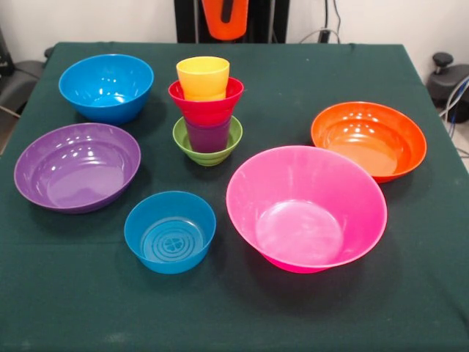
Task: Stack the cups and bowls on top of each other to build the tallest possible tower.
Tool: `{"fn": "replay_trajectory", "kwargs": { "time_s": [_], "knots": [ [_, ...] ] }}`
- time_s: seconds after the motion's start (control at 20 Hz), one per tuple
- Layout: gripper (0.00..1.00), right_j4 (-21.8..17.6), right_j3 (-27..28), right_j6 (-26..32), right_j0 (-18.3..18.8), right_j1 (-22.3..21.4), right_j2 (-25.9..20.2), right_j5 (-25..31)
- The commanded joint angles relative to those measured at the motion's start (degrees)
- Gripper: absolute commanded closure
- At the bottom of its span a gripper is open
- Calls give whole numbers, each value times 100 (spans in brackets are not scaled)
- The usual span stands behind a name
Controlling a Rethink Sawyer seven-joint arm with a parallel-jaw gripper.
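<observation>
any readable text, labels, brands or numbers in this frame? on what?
None readable.
Small blue bowl: moulded ring-and-cross mark in its base, no legible letters.
Tower, pink bowl, orange bowl, purple bowl, far blue bowl, green cloth: no markings visible.

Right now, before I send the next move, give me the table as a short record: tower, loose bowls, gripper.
tower: green bowl at the base, then purple cup, red bowl, yellow cup on top
loose bowls: mid-sized blue bowl, purple bowl, small blue bowl, pink bowl, orange bowl, all upright on the table
gripper: not in view
</observation>
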State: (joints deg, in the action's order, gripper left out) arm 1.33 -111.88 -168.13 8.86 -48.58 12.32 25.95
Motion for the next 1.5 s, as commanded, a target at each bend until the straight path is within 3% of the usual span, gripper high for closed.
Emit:
{"fn": "replay_trajectory", "kwargs": {
  "time_s": [0.05, 0.45, 1.05, 1.5],
  "knots": [
    [100, 73, 327, -76, -73, 335, -406, 610],
    [100, 14, 753, 103, 90, 210, -361, 1195],
    [100, -182, 1098, 371, 478, 581, -481, 898],
    [100, -172, 1336, 21, 221, 863, -374, 850]
  ]
}}
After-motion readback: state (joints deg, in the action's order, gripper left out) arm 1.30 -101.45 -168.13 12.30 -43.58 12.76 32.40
